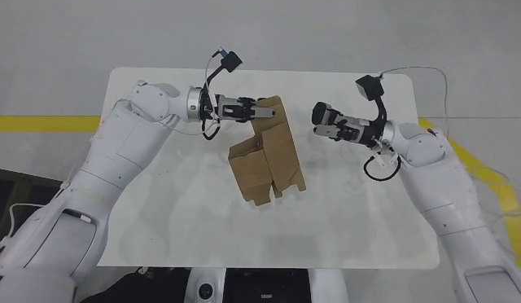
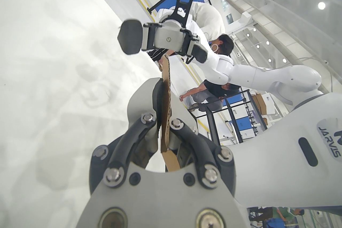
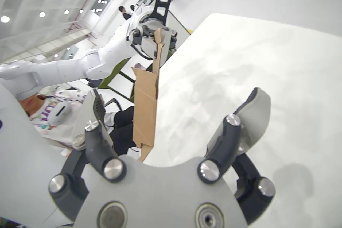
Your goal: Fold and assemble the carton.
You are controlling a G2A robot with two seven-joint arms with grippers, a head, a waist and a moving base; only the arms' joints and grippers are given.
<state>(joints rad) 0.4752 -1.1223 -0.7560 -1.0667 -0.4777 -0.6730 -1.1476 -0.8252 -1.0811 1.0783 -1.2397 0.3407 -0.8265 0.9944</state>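
A brown, partly folded carton (image 1: 267,151) is held up above the white table (image 1: 179,213) near its middle. My left gripper (image 1: 262,108) is shut on the carton's far flap, whose cardboard edge (image 2: 166,106) runs between the two fingers. The carton (image 3: 146,103) stands edge-on in the right wrist view, its upper end held by the left gripper (image 3: 156,43). My right gripper (image 1: 319,120) hovers open to the right of the carton, a short gap away, with nothing between its fingers. It shows open in the left wrist view too, as the far right gripper (image 2: 163,42).
Bare table surface (image 1: 358,213) spreads to the right of and in front of the carton. A yellow floor line (image 1: 49,124) runs past the table's left side. People sit or crouch in the room beyond the table.
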